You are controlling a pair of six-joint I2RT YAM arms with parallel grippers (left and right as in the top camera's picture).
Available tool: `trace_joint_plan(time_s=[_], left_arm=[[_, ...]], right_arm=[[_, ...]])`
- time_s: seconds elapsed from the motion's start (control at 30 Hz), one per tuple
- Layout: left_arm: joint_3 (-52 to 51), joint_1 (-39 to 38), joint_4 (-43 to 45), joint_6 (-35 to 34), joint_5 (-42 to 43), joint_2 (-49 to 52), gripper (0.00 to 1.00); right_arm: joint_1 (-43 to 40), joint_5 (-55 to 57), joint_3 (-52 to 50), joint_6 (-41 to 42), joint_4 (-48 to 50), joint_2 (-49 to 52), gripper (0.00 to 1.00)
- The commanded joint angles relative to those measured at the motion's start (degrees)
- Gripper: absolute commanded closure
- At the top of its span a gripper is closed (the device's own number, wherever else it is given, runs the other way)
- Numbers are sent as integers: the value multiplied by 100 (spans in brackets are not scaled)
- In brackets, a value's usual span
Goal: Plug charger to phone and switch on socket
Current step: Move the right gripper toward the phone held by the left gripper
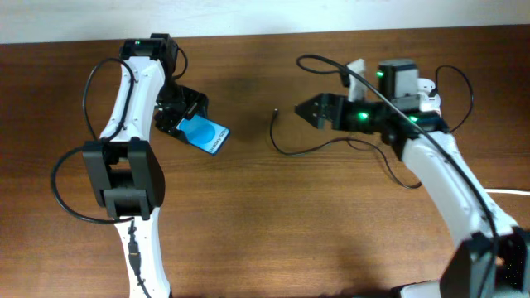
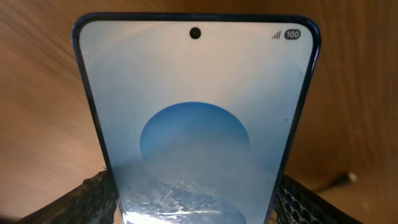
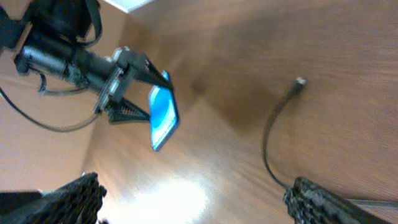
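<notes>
The phone (image 1: 207, 133), black-framed with a blue screen, is held just above the table at the left, and my left gripper (image 1: 191, 119) is shut on its lower end. The left wrist view is filled by the phone (image 2: 199, 106), with a mesh finger (image 2: 93, 199) pressing on each side. The charger (image 1: 286, 149) is a thin black cable curving over the table centre, its plug tip (image 1: 275, 112) free. My right gripper (image 1: 308, 110) hovers open just right of that tip. In the right wrist view the charger (image 3: 268, 146) runs past the right finger (image 3: 329, 205). The socket is hidden.
A thick white cord (image 1: 507, 192) enters at the right edge. White parts (image 1: 356, 66) peek out behind the right arm; I cannot tell what they are. Black robot cables loop beside both arms. Bare wooden table (image 1: 273, 232) fills the front.
</notes>
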Motion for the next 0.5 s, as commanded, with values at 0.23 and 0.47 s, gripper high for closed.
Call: trace_joint_plan(time_s=[0.23,0.47], left_arm=[[103,-382,437,-855,1012,2,100],[103,-496,577,-1156,1792,2,100]], right_arm=[[922,603,125,1718,1263,599,11],[1088,1482,81,2732,455,599,35]])
